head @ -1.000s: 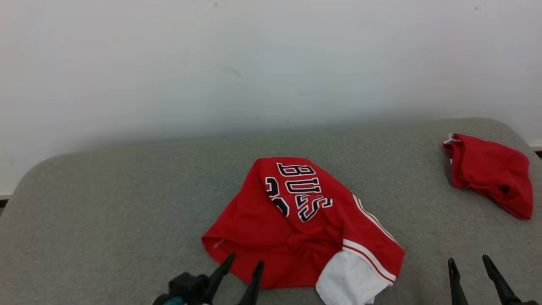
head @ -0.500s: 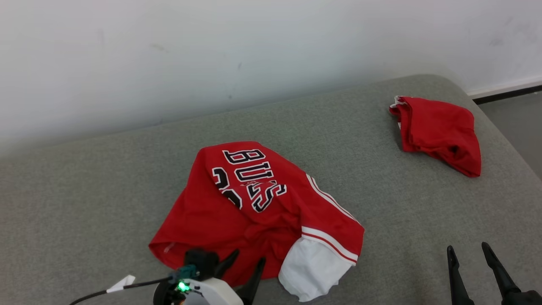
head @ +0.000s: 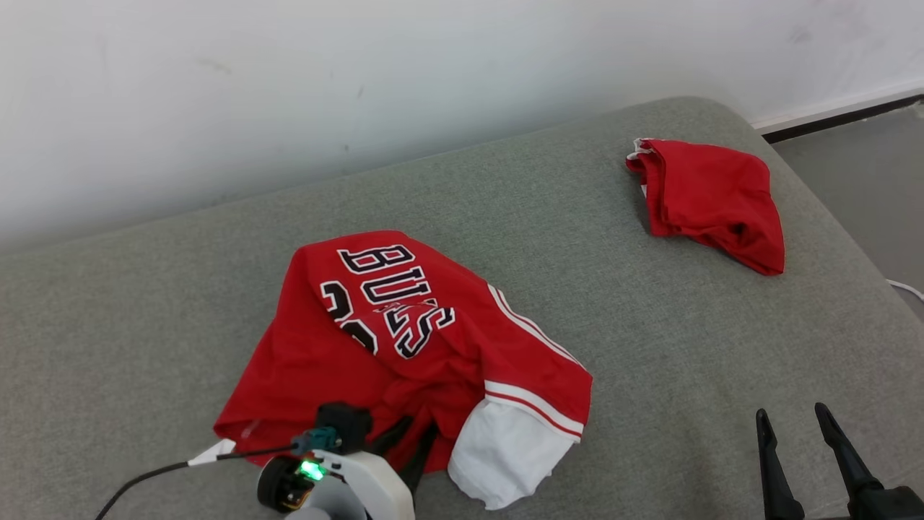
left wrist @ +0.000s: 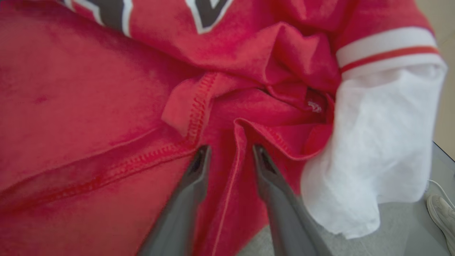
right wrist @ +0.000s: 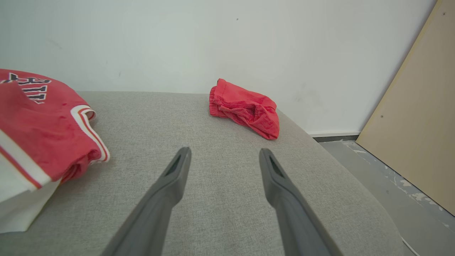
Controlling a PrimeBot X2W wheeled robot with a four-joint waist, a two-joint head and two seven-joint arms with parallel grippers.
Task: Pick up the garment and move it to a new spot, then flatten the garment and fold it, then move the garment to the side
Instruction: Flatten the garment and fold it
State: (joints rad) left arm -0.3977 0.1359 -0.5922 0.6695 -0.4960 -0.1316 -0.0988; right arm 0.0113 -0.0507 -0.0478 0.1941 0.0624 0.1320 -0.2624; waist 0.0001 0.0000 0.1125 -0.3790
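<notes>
A pale wall [head: 361,72] runs behind a wide grey cushion [head: 650,347], and bare floor [head: 859,173] shows past the cushion's right end. In the right wrist view a light wooden board [right wrist: 416,124] leans at the right edge.

The garment [head: 404,347], a red jersey with black and white lettering and striped trim, lies crumpled on the cushion left of the middle, near the front edge. Its white sleeve [head: 505,451] spills out at the front right. A smaller bunched red cloth [head: 711,195] lies well apart from it, near the cushion's far right corner.

The left gripper [head: 417,433] is down on the jersey's near hem. In the left wrist view its jaws stand parted, with a raised stitched fold of the red fabric [left wrist: 106,106] between the fingers [left wrist: 199,167], not pinched. The right gripper [head: 792,413] hovers over bare cushion at the lower right, jaws wide apart and empty.

A dark cable [head: 144,477] trails left from the left wrist. A pale shoe [left wrist: 440,209] sits on the floor at the left wrist view's lower right edge.
</notes>
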